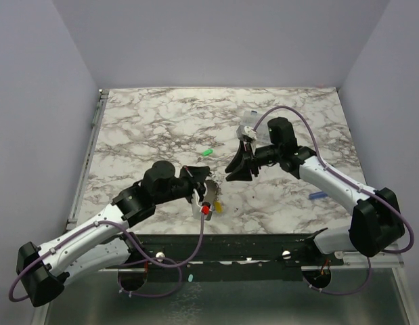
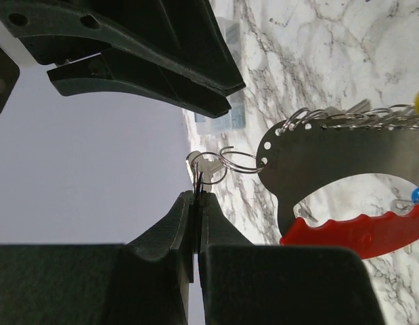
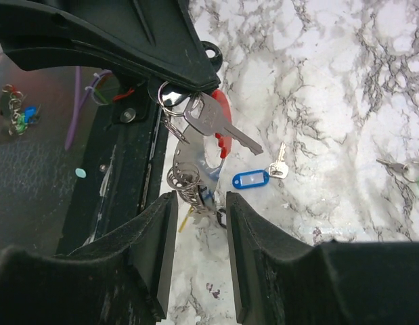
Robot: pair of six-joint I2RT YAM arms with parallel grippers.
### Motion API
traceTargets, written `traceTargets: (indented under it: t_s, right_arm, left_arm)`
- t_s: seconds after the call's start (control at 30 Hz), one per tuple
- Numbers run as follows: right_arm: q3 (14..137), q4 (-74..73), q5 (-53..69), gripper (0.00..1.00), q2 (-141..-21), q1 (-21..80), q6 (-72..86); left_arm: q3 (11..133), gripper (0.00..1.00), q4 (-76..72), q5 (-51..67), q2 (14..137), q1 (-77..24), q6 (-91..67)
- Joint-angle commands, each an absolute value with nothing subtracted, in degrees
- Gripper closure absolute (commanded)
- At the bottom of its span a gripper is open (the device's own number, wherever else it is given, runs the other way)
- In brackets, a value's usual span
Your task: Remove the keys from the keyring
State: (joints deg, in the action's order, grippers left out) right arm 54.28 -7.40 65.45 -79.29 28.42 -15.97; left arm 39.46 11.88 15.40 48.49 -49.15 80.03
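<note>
Left wrist, centre of frame: left gripper (image 2: pixel 195 193) pressed shut on keyring (image 2: pixel 213 170), silver key (image 2: pixel 195 162) head just above the fingertips. Joined by a second wire loop to a hole in crescent plate (image 2: pixel 317 152) at right, with red grip (image 2: pixel 358 233) below and more rings along its upper edge.

Right wrist, bottom of frame: right gripper (image 3: pixel 199 223) parted, nothing between the fingers. Upper centre, same key hanging at the left gripper's tip, blade pointing lower right. Right of centre, blue-tagged key (image 3: pixel 253 179) flat on table (image 3: pixel 331 81); at right edge, green-tagged key (image 3: pixel 397 166).

Top external, just below centre: both grippers near each other, plate beside the left one.
</note>
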Motion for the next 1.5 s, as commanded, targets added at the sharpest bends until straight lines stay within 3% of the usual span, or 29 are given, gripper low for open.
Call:
traceTargets:
  t_s: [0.0, 0.33, 1.47]
  right_arm:
    - [55.0, -4.3, 70.8, 0.57, -78.0, 28.5, -14.4]
    - [53.2, 5.1, 70.0, 0.58, -77.8, 29.0, -11.3]
    - [54.6, 5.0, 69.8, 0.56, -78.6, 31.9, -16.8]
  left_arm:
    - [38.1, 1.00, 2.7, 14.4, 45.8, -50.2, 83.5]
    - [39.0, 1.00, 2.5, 13.2, 46.8, -50.9, 79.6]
    - [44.3, 1.00, 3.3, 12.4, 51.9, -51.2, 69.3]
